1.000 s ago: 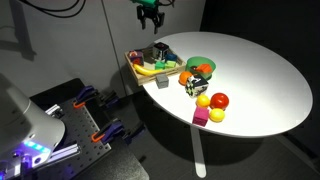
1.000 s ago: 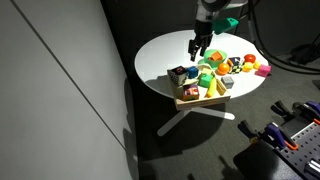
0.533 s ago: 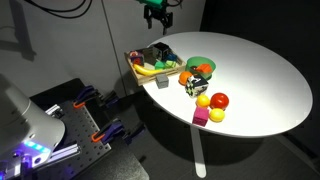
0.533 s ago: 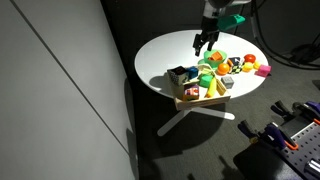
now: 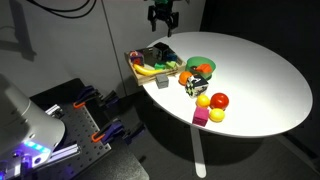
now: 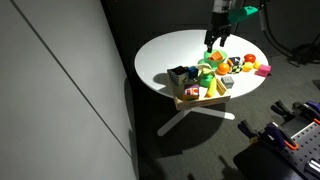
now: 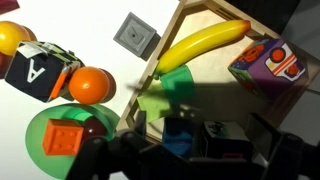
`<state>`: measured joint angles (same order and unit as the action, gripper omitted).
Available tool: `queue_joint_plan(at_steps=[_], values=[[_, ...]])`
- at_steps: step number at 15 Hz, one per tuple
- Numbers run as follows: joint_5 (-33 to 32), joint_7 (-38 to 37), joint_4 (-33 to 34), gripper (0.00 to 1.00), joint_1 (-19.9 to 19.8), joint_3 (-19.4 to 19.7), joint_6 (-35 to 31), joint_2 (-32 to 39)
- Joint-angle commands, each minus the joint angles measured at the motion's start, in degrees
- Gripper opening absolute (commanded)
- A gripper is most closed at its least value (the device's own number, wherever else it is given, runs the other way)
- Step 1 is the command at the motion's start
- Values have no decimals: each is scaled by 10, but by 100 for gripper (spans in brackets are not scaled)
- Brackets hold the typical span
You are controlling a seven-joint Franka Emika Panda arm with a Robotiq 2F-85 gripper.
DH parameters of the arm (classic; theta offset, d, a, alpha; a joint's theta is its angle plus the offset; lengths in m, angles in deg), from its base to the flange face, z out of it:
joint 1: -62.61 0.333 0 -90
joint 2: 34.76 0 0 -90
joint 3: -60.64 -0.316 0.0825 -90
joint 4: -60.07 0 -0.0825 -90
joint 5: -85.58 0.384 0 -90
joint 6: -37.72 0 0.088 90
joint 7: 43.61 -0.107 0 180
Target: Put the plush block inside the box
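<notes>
The plush block (image 7: 265, 65), a soft cube with red, yellow and purple faces showing, lies inside the tan box (image 7: 150, 70) next to a banana (image 7: 200, 45). In an exterior view the block (image 6: 179, 75) sits at one end of the box (image 6: 205, 100). The box (image 5: 134, 60) stands at the table's edge and holds several toys. My gripper (image 5: 163, 18) hangs high above the table near the box, open and empty. It also shows in the other exterior view (image 6: 217, 38) and, dark, at the bottom of the wrist view (image 7: 190, 150).
A green bowl (image 5: 198, 64) with an orange block (image 7: 62, 140) in it stands beside the box. A dark cube with white marks (image 5: 196, 83), an orange ball (image 7: 90, 85), a red ball (image 5: 219, 100), yellow balls and a magenta cube (image 5: 200, 117) lie nearby. A small grey cube (image 7: 135, 33) lies on the table.
My gripper has moved sideways above the table, from over the box toward the bowl side, staying open and empty. The toys have not moved.
</notes>
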<state>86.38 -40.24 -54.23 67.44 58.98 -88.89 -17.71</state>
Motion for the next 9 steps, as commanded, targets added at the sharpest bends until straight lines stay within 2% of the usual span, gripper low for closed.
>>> queue_joint_plan(at_steps=[1, 6, 9], values=[[-24, -13, -1, 100, -11, 6, 49, -34], [-50, -11, 0, 100, -22, 17, 84, -65], [-36, 4, 1, 100, -32, 17, 97, -87]])
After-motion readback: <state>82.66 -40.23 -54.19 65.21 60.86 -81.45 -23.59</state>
